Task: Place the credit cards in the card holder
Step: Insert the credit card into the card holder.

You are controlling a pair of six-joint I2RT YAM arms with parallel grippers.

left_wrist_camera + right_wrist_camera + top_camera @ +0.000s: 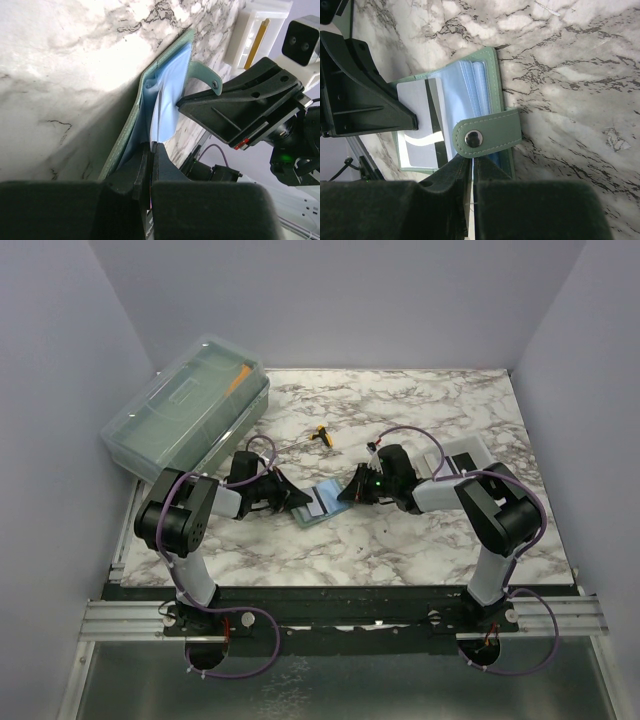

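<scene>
The sage-green card holder (pixel 318 512) lies open at the middle of the marble table, its bluish pockets (pixel 470 85) fanned up. My left gripper (pixel 152 146) is shut on a thin pale credit card (pixel 158 117) with a dark stripe (pixel 439 120). That card lies face up at the pockets. My right gripper (pixel 472 161) comes from the opposite side and is shut on a clear pocket leaf of the card holder, just under the snap strap (pixel 487 134). The two grippers (pixel 290 498) (pixel 352 492) face each other across the holder. Any other credit cards are out of view.
A big translucent lidded box (pixel 185 405) sits at the back left. A small yellow-handled tool (pixel 320 435) lies behind the holder. A white shallow tray (pixel 465 460) stands by the right arm, with a yellow strip in it in the left wrist view.
</scene>
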